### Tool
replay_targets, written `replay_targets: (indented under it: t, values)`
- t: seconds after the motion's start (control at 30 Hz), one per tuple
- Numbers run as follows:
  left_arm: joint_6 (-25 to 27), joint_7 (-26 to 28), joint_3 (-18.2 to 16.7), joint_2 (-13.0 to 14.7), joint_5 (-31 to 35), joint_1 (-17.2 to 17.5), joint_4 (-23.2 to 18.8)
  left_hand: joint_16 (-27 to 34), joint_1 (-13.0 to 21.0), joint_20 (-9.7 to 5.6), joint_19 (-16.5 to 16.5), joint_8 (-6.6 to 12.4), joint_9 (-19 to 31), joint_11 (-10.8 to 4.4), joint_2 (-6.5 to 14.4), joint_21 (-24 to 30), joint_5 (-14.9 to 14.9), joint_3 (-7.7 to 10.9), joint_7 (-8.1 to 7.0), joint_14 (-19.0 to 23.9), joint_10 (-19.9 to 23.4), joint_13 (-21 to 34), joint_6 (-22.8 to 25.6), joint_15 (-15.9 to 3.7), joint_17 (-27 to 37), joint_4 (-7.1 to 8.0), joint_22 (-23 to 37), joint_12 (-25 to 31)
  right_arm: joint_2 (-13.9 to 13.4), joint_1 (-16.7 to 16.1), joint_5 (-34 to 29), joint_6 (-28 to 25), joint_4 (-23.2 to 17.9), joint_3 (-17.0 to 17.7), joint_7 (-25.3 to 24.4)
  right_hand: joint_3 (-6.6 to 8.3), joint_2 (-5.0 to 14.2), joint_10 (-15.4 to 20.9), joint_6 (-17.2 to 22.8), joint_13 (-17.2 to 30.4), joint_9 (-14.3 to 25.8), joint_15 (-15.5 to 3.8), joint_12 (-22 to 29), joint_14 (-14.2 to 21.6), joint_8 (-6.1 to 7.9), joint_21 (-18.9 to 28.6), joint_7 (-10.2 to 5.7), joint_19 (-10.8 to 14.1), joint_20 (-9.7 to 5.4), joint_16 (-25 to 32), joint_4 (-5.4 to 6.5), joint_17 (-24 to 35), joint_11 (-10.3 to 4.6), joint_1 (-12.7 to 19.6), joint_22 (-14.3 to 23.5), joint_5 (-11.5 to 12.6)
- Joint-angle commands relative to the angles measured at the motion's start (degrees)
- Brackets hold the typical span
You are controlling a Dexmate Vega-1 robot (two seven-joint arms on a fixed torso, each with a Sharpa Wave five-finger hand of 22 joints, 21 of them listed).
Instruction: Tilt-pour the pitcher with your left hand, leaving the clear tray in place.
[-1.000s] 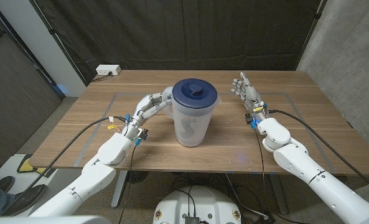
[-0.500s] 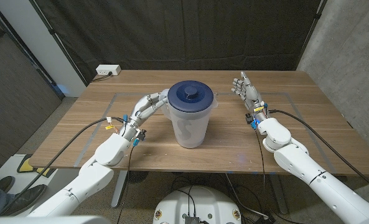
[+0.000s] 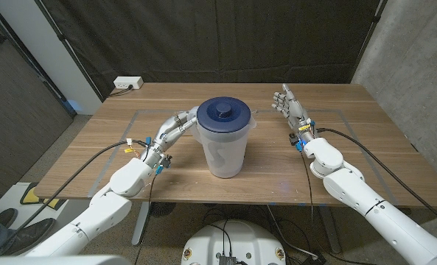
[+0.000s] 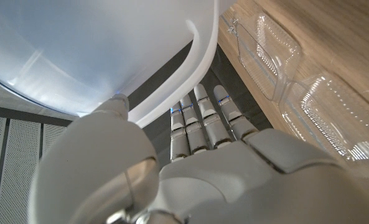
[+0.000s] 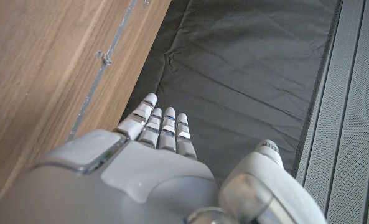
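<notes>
A translucent pitcher (image 3: 224, 143) with a dark blue lid (image 3: 223, 115) stands at the middle of the wooden table, upright. My left hand (image 3: 175, 126) is opening around its handle on the left. In the left wrist view the white handle (image 4: 184, 81) runs between the thumb and fingers (image 4: 200, 124) of my left hand (image 4: 234, 162), under the pitcher's pale body (image 4: 78, 50). The clear tray (image 4: 296, 93) lies on the wood beyond those fingers. My right hand (image 3: 292, 109) stands open to the right of the pitcher, fingers up, holding nothing; the right wrist view shows this hand (image 5: 140, 168) beside the table top (image 5: 47, 74).
A white power strip (image 3: 128, 84) sits at the table's far left corner. Faint tape lines (image 3: 130, 121) mark a rectangle on the wood. A dark curtain hangs behind the table. A person's shoe (image 3: 4, 221) shows on the floor at the near left.
The pitcher's lid has shifted left and toward me, and the pitcher now stands upright. My left hand has moved with the handle. The right hand has stayed put.
</notes>
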Motion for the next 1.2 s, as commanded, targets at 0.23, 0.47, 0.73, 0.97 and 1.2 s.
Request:
replay_targets:
  t: [0.23, 0.47, 0.73, 0.97, 1.2]
  values:
    - [2.64, -2.05, 0.24, 2.28, -0.24, -1.77, -0.45, 0.46, 2.31, 0.73, -1.8, -0.37, -0.61, 0.25, 1.6, -1.64, 0.6, 0.95, 0.0, -3.3, -3.37, -0.75, -4.68, 0.15, -1.03, -1.0, 0.2, -0.16, 0.58, 1.34, -0.07, -1.02, 0.94, -0.85, 0.02, -0.29, 0.33, 0.6, 0.66, 0.2, 0.27, 0.1, 0.12, 0.55, 0.1, 0.13, -0.16, 0.64, -0.69, -0.05, -0.09, 0.3, 0.11, 0.28, 0.16, -0.06]
    - [3.7, -2.19, -0.28, 3.6, -0.64, -1.2, -0.9, 0.31, 1.36, 0.88, -3.36, -0.32, -1.21, 1.26, 0.39, -2.98, 0.25, -0.2, 0.92, -6.64, -6.27, -1.38, -8.08, 0.86, -1.92, -0.9, 0.23, -0.17, 0.96, 2.34, -0.31, -1.01, 2.02, -1.59, 0.75, -0.33, 0.33, 0.6, 0.64, 0.2, 0.27, 0.14, 0.1, 0.6, 0.08, 0.13, -0.15, 0.67, -0.75, -0.04, -0.1, 0.3, 0.14, 0.29, 0.16, -0.06]
    - [5.67, -4.07, -0.15, 5.81, -0.36, -2.39, -1.54, 0.38, -0.4, 1.01, -5.25, -0.25, -1.99, 2.28, -1.02, -4.59, 0.46, -1.93, 1.63, -9.95, -9.4, -2.14, -11.25, 1.66, -2.88, -0.43, 0.26, -0.13, 1.39, 3.96, -0.22, -2.08, 2.9, -2.44, 1.52, -0.38, 0.33, 0.65, 0.61, 0.2, 0.27, 0.16, 0.11, 0.63, 0.06, 0.13, -0.11, 0.73, -0.76, -0.05, -0.12, 0.29, 0.23, 0.33, 0.16, -0.06]
    - [4.77, -4.71, -0.78, 6.62, -1.15, -1.61, -2.27, 0.51, -1.03, 1.22, -5.82, -0.18, -2.23, 2.42, -1.07, -5.08, 0.51, -2.37, 1.84, -10.7, -10.13, -2.4, -12.08, 2.05, -3.14, -0.16, 0.28, -0.03, 1.46, 4.03, -0.17, -2.46, 2.71, -2.56, 1.23, -0.41, 0.34, 0.65, 0.6, 0.2, 0.27, 0.15, 0.1, 0.63, 0.05, 0.12, -0.09, 0.74, -0.77, -0.06, -0.13, 0.29, 0.15, 0.35, 0.16, -0.06]
    - [4.08, -3.1, -2.74, 8.12, -0.67, 0.99, -4.58, 0.69, -1.37, 1.32, -6.06, -0.01, -2.4, 2.41, -1.09, -5.36, 0.55, -2.63, 1.75, -10.86, -10.25, -2.57, -12.23, 2.02, -3.32, -0.02, 0.3, 0.15, 1.6, 3.69, -0.29, -2.03, 2.55, -2.49, 0.77, -0.43, 0.36, 0.64, 0.62, 0.2, 0.27, 0.18, 0.09, 0.67, 0.06, 0.11, -0.15, 0.75, -0.77, -0.05, -0.14, 0.29, 0.15, 0.37, 0.16, -0.06]
